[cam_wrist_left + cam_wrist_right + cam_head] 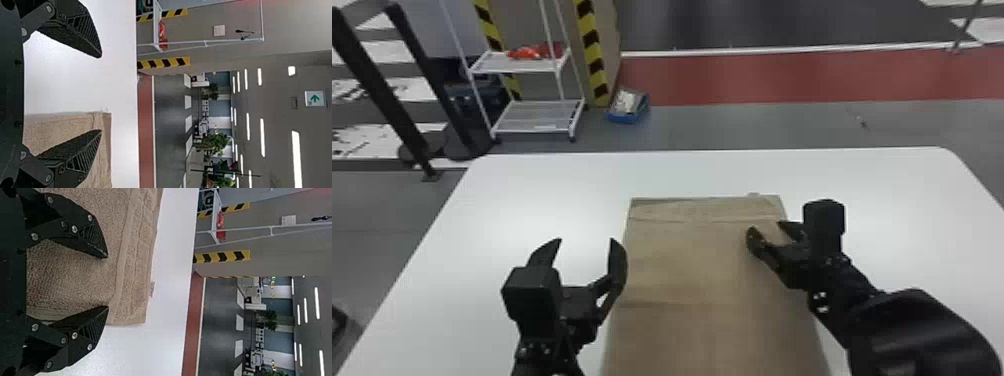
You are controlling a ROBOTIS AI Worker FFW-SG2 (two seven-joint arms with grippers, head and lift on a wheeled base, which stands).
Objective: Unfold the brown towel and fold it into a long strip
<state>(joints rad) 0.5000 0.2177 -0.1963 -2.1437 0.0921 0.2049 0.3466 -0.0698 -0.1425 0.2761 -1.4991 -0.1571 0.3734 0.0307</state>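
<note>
**Towel [702,300] Is Lying Long and Flat, My Right Fingers Are Closing**

Nearest me, the towel is running out at the bottom of the head view, its length pointing away from me over the table [527,195]. My left gripper [586,241] is hanging just beside the towel's left edge, its fingers standing wide apart and grasping nothing; the inner finger is overlapping that edge in the head view, and I cannot tell whether it is touching.

A little farther on, my right gripper [766,227] is hovering at the towel's right edge, near the far end. Its fingers are standing apart too, but closing, one showing against the cloth and the other tip lining up with the side edge. I cannot tell whether either is touching.

Beyond my fingers, a band [707,212] is crossing the towel by its far end, and a small pale tab [753,194] is poking out past the end. The table is reaching on past it.

Behind the table, a blue box [627,118] is sitting on the grey floor [732,125], beside a white rack [514,63] that is holding something red [532,52]. A red strip [757,75] is crossing the floor, with a dark stretch [757,25] lying past it.
</note>
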